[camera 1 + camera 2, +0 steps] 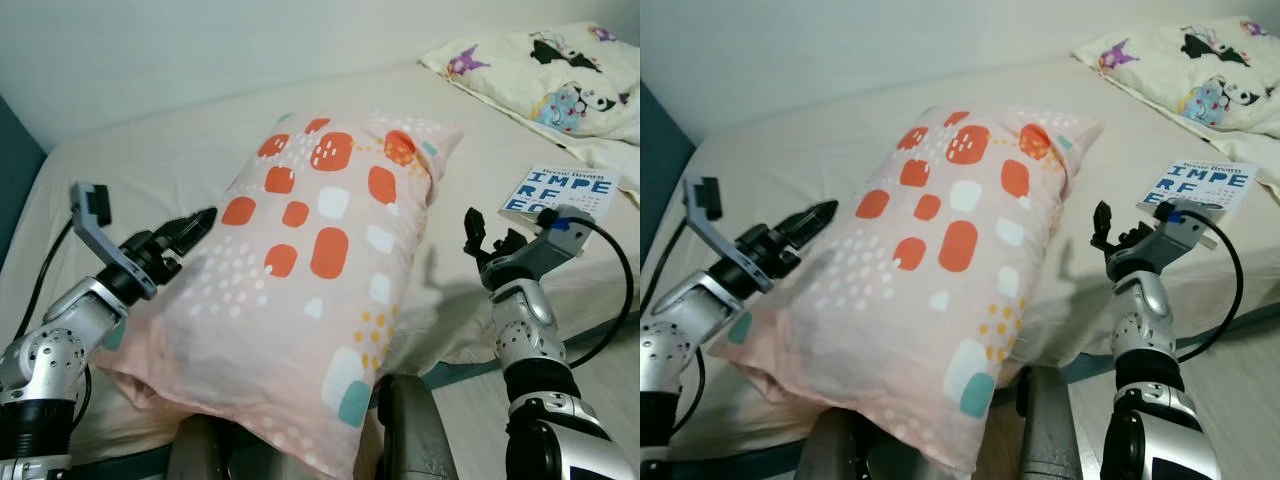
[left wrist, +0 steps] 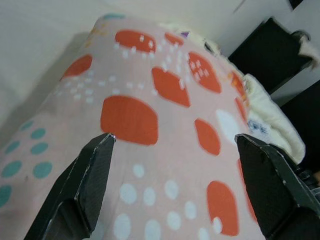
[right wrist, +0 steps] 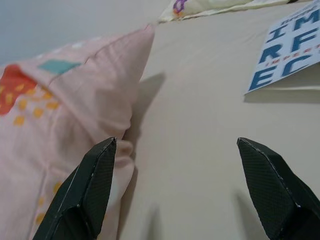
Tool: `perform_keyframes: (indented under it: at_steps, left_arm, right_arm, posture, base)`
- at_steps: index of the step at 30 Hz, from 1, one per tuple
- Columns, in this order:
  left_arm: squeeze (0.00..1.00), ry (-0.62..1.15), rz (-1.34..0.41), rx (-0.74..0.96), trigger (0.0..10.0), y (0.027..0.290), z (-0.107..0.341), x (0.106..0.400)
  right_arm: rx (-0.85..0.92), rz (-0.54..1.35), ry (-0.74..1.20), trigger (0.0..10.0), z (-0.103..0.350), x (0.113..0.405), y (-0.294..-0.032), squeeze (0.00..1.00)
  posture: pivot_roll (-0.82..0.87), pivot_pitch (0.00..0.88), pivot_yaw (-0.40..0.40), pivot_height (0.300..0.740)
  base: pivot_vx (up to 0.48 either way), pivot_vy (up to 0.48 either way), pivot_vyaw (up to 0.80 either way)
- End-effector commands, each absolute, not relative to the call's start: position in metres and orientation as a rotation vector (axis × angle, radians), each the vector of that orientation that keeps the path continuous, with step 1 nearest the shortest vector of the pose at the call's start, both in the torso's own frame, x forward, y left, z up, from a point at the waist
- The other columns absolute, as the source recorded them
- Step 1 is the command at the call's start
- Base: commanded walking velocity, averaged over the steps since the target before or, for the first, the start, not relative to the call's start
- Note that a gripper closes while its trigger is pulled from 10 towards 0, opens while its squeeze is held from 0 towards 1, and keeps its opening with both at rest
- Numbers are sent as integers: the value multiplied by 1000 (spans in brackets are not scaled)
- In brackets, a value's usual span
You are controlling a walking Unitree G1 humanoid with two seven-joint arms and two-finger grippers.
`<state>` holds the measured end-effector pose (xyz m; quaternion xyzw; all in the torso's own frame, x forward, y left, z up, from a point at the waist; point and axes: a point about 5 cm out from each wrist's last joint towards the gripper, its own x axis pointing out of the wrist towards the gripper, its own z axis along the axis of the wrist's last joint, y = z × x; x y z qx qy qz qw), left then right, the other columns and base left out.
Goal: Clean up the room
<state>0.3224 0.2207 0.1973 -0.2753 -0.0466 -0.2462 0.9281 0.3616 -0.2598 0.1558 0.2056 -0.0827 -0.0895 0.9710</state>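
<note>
Bed (image 1: pixel 150 150) ahead: we flank the pillow (image 1: pixel 320 260) at its left and right sides, left hand (image 1: pixel 185 232) and right hand (image 1: pixel 487 243) both spread, empty. Next, we close in and lift.

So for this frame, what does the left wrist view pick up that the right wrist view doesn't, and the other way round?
Left wrist view alone: the big orange patches and white dots across the top of the pink pillow, seen between the open left gripper fingers.

Right wrist view alone: the white book with blue letters lying on the cream bed sheet, past the open right gripper.

Both: the same pink pillow, and a strip of the cartoon-print pillow at the far end of the bed.
</note>
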Motion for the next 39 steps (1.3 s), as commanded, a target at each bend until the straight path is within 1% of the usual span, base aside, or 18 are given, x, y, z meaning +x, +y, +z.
perform_keyframes:
  at_steps: [1, 2, 3, 4, 6, 7, 8, 10, 11, 13, 15, 19, 27, 28, 29, 31, 33, 39]
  left_arm:
    - [0, -80, -484, -555, 10000, 222, 192, 323]
    - [0, -46, -441, -513, 10000, 210, 185, 339]
    - [0, -46, -441, -513, 10000, 210, 185, 339]
    - [0, 7, -391, -456, 10000, 198, 176, 358]
    - [0, 7, -391, -456, 10000, 198, 176, 358]
    - [0, 41, -360, -411, 10000, 191, 172, 369]
    - [0, 41, -360, -411, 10000, 191, 172, 369]
    - [0, 88, -271, -310, 10000, 187, 169, 384]
    - [0, 88, -271, -310, 10000, 187, 169, 384]
    - [0, 114, -219, -235, 10000, 189, 167, 390]
    - [0, 114, -219, -235, 10000, 189, 167, 390]
    - [0, 144, -166, -149, 10000, 192, 164, 393]
    - [0, 132, -107, -121, 10000, 198, 169, 397]
    - [0, 132, -60, -111, 10000, 205, 172, 399]
    - [0, 132, -60, -111, 10000, 205, 172, 399]
    - [0, 152, 25, -128, 10000, 221, 173, 400]
    - [0, 161, 47, -137, 10000, 225, 172, 400]
    - [0, 236, 35, -126, 10000, 233, 155, 392]
  right_arm:
    - [423, -180, -151, 10000, 151, 360, -258, 0]
    - [432, -172, -149, 10000, 147, 356, -256, 0]
    - [432, -172, -149, 10000, 147, 356, -256, 0]
    - [447, -122, -153, 10000, 141, 349, -246, 0]
    - [447, -122, -153, 10000, 141, 349, -246, 0]
    - [456, -79, -159, 10000, 137, 342, -238, 0]
    - [456, -79, -159, 10000, 137, 342, -238, 0]
    - [474, 40, -156, 10000, 132, 323, -211, 0]
    - [474, 40, -156, 10000, 132, 323, -211, 0]
    - [501, 99, -137, 10000, 127, 311, -194, 0]
    - [501, 99, -137, 10000, 127, 311, -194, 0]
    - [526, 142, -119, 10000, 124, 298, -177, 0]
    - [532, 151, -111, 10000, 124, 291, -174, 0]
    - [534, 147, -100, 10000, 124, 286, -174, 0]
    - [534, 147, -100, 10000, 124, 286, -174, 0]
    - [537, 141, -76, 10000, 126, 275, -175, 0]
    - [538, 140, -70, 10000, 127, 272, -175, 0]
    - [543, 123, -66, 10000, 129, 269, -176, 0]
  posture:
    - [-63, 188, 57, 550]
    - [-76, 207, 58, 550]
    - [-76, 207, 58, 550]
    - [-99, 229, 66, 550]
    - [-99, 229, 66, 550]
    - [-113, 242, 70, 550]
    - [-113, 242, 70, 550]
    - [-148, 290, 73, 550]
    - [-148, 290, 73, 550]
    - [-158, 308, 70, 550]
    - [-158, 308, 70, 550]
    - [-183, 351, 68, 550]
    - [-193, 374, 65, 550]
    - [-203, 386, 62, 550]
    - [-203, 386, 62, 550]
    - [-214, 401, 62, 550]
    - [-214, 401, 62, 550]
    - [-211, 406, 68, 550]
  base:
    - [0, 0, 0]
    - [0, 0, 0]
    - [0, 0, 0]
    - [0, 0, 0]
    - [0, 0, 0]
    - [0, 0, 0]
    - [0, 0, 0]
    - [0, 0, 0]
    - [0, 0, 0]
    - [0, 0, 0]
    - [0, 0, 0]
    - [0, 0, 0]
    - [0, 0, 0]
    - [0, 0, 0]
    - [0, 0, 0]
    - [0, 0, 0]
    - [0, 0, 0]
    - [0, 0, 0]
